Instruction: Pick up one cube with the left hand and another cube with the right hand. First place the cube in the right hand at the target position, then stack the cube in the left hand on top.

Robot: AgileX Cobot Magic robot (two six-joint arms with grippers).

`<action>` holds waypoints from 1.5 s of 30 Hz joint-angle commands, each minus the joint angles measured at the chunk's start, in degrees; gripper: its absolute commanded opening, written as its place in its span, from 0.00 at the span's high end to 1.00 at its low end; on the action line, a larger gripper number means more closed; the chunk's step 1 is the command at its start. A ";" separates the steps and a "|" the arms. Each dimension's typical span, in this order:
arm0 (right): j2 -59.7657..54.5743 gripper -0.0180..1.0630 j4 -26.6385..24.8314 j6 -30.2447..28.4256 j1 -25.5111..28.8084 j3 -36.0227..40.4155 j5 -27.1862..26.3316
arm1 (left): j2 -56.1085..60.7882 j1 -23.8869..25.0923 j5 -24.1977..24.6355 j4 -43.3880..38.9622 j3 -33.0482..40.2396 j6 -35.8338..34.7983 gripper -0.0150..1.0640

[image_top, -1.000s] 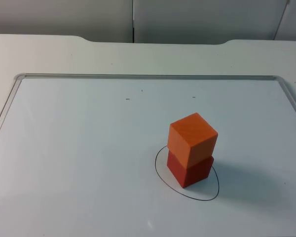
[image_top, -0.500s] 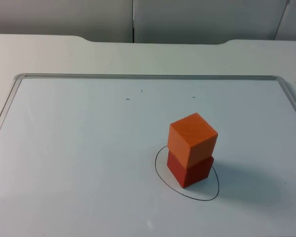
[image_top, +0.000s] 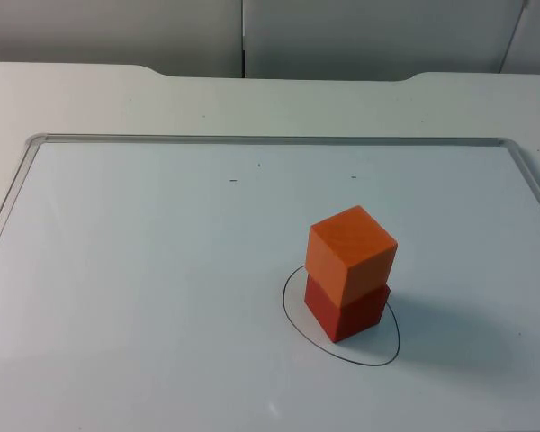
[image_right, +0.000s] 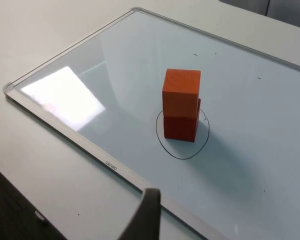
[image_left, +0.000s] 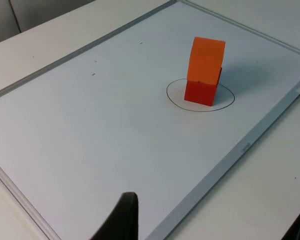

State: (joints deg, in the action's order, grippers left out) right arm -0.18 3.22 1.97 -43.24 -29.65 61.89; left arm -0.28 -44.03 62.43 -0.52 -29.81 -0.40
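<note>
Orange cube (image_top: 352, 253) sits stacked on red cube (image_top: 346, 309), red one inside drawn oval (image_top: 341, 315) on whiteboard (image_top: 162, 270), toward right half of worktop (image_top: 90, 99). Top cube twisted slightly against bottom one, overhanging a little yet resting flat. Judgement: stack done, task complete. Left pincer (image_left: 124, 220) and right pincer (image_right: 145, 215) both back off board, well apart from cubes, gripping nothing; open or clenched, cannot tell. Both arms wait.
</note>
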 commanded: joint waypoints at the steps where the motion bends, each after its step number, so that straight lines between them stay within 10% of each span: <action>1: 0.18 0.21 -0.12 -0.61 0.04 0.50 -0.07 | 0.28 -0.17 -0.63 0.52 0.42 0.05 0.07; 8: 0.18 0.04 -0.37 -0.50 0.04 0.50 -0.07 | 0.28 -0.17 -0.63 0.52 0.42 0.05 0.07; 20: 0.18 0.04 -0.37 -0.50 2.91 0.50 -0.07 | 0.28 -0.17 -0.63 0.52 0.42 0.05 0.07; 32: 0.18 0.04 -0.37 -0.50 30.51 0.50 -0.07 | 0.28 -0.17 -0.63 0.52 0.42 0.40 0.07; 45: 0.18 0.04 -0.37 -0.50 38.71 0.50 -0.07 | 0.28 -0.17 -0.63 0.52 0.42 0.40 0.07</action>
State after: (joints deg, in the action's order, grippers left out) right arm -0.18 3.09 1.76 -4.96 -29.65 62.04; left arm -0.28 -44.03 62.43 -0.52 -29.81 0.00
